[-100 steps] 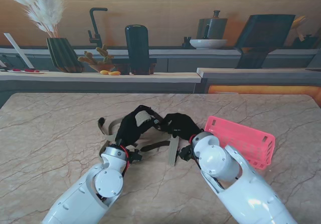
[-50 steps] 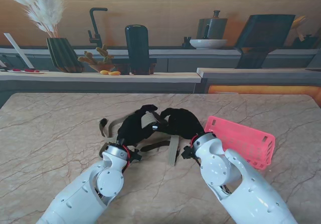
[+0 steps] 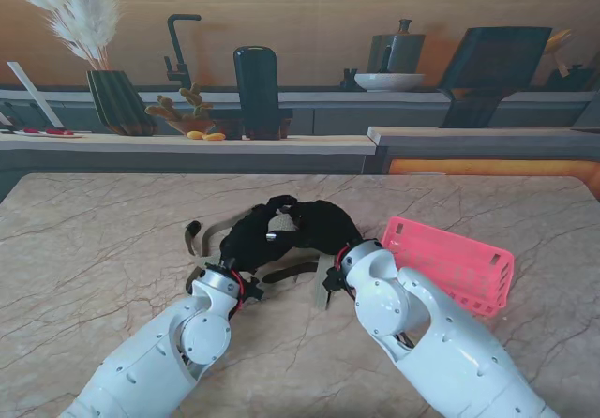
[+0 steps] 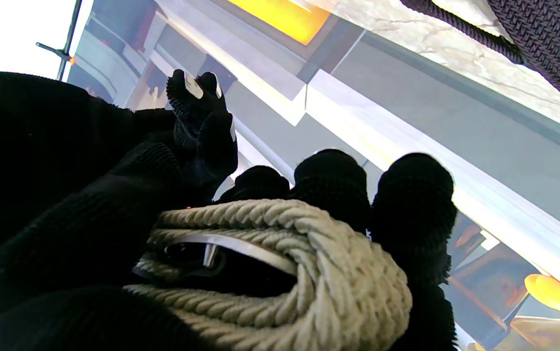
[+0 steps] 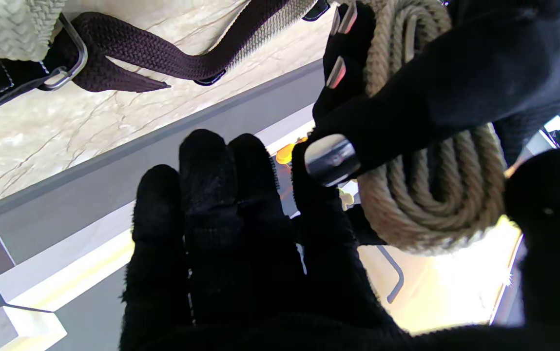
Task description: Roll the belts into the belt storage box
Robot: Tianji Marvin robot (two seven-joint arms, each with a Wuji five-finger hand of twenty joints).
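In the stand view, the left hand and the right hand are covering most of the rolled beige belt, so only a small pale patch is showing between them. The loose belts on the table are disappearing partly under both wrists. The right arm is hiding the near corner of the pink storage box. In the left wrist view, the rolled beige belt is being cut off by the picture's edge, and what the left hand's fingertips are touching cannot be told.
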